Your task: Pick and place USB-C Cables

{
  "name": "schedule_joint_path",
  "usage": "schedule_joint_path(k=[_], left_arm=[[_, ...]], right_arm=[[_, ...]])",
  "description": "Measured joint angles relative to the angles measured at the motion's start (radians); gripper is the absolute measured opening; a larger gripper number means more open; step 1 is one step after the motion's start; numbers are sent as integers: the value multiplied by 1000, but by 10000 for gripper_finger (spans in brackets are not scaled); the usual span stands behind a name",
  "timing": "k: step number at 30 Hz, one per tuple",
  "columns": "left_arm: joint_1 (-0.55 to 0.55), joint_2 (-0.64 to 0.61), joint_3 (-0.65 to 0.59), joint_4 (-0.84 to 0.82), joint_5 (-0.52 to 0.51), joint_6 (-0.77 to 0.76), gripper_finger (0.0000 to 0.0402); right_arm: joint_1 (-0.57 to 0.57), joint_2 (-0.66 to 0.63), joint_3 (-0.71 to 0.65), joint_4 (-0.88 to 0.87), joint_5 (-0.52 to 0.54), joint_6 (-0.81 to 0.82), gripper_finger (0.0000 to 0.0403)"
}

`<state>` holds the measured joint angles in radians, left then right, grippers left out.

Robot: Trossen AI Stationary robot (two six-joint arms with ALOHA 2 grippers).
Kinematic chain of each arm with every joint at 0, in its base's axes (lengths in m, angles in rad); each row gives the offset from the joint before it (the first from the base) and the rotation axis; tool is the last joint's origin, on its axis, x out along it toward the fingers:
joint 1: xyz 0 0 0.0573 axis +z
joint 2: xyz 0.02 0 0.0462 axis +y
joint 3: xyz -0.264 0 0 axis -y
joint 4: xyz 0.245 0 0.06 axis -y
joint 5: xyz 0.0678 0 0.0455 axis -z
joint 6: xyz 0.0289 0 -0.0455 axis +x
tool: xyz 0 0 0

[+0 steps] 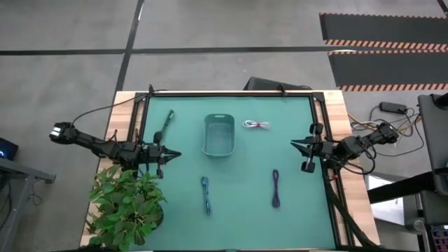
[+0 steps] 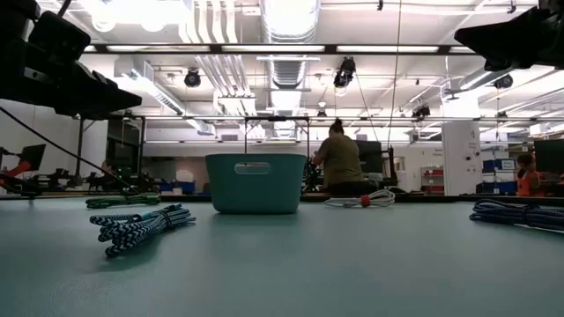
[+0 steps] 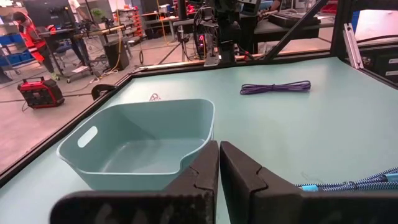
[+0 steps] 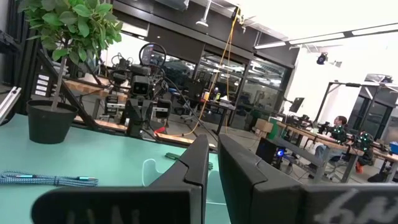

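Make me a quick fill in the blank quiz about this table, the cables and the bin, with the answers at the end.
1. The teal bin holds ____ cables.
2. The white cable with the red tie lies beside the bin, on the ____ arm's side.
3. The cable nearest the potted plant is the ____ one.
4. The purple cable lies nearest the ____ pincer, while the left pincer waits across the mat.

Answers: no; right; blue; right

Lab or workshop: exposed ceiling ducts (image 2: pixel 286 53), equipment benches (image 4: pixel 323 134), hazard-striped floor mats (image 1: pixel 383 43).
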<state>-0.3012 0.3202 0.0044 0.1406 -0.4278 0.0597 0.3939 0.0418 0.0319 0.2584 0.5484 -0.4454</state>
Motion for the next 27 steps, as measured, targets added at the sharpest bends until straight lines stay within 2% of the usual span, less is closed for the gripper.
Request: schedule_joint_path(k=[11, 17, 22, 27], left_arm=[[0, 0, 0, 0, 0, 4, 1], [0, 0, 0, 3, 0, 70, 1], [0, 0, 0, 82, 0, 69, 1], [0, 0, 0, 210, 0, 69, 1]], right_arm=[[0, 0, 0, 0, 0, 0, 27], [0, 0, 0, 10, -7, 0, 27], [0, 0, 0, 10, -7, 49, 27], [0, 0, 0, 10, -7, 182, 27]])
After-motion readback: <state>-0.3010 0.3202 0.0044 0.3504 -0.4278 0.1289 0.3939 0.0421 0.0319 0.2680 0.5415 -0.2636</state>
